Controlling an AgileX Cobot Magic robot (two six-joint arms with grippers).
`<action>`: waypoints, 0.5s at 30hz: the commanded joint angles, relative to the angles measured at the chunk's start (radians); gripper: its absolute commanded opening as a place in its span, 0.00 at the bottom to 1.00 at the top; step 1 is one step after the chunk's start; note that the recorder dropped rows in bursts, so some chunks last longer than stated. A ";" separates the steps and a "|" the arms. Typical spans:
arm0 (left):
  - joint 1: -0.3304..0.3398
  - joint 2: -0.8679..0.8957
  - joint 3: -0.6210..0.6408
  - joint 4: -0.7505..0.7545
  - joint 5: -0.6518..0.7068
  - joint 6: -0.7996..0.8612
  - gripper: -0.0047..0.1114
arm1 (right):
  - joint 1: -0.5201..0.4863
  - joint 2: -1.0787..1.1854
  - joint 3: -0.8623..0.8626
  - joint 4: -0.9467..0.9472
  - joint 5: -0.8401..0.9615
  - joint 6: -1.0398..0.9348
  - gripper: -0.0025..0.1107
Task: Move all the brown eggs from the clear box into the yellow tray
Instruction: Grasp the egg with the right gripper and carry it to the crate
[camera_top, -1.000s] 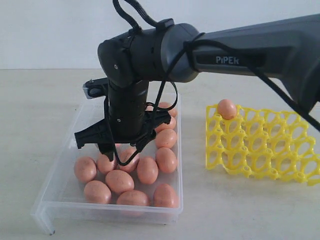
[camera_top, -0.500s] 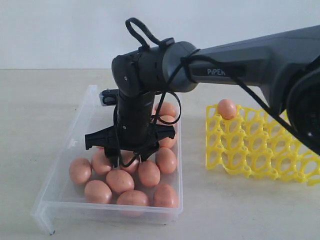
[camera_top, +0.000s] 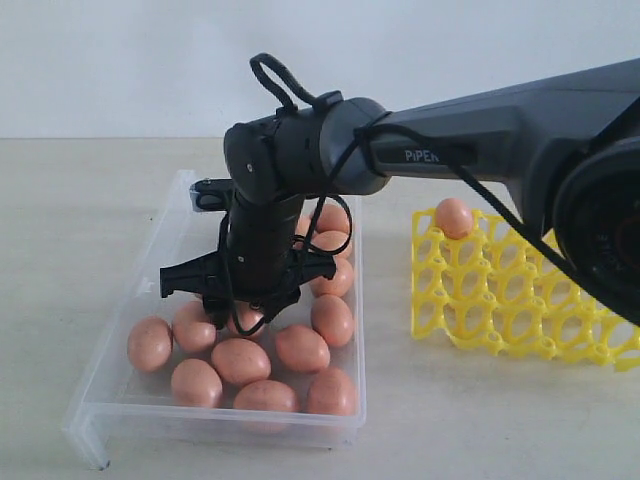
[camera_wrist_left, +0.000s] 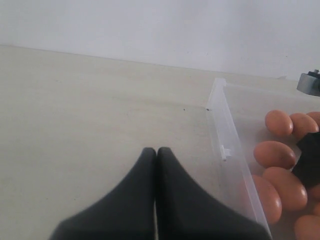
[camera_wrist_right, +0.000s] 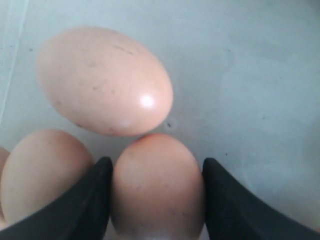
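The brown eggs (camera_top: 240, 360) sat clustered at the near end of the clear box (camera_top: 120, 400), right gripper (camera_wrist_right: 156, 192) pinching one there. Left gripper (camera_wrist_left: 156, 165) was pressed together outside. Further right, the yellow tray (camera_top: 520, 300) held one egg (camera_top: 453, 217).

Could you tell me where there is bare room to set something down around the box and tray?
Bare tabletop lies left of the clear box, in front of both containers, and between the box and the yellow tray. The box's far-left floor is egg-free. Its near end is crowded with brown eggs under the right hand. The tray holds one egg.
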 joint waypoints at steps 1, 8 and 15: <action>-0.003 0.001 -0.002 -0.002 -0.007 0.000 0.00 | -0.003 -0.010 -0.005 -0.006 -0.016 -0.032 0.02; -0.003 0.001 -0.002 -0.002 -0.007 0.000 0.00 | -0.003 -0.096 -0.005 -0.069 -0.084 -0.054 0.02; -0.003 0.001 -0.002 -0.002 -0.007 0.000 0.00 | -0.003 -0.302 -0.005 -0.177 -0.233 -0.084 0.02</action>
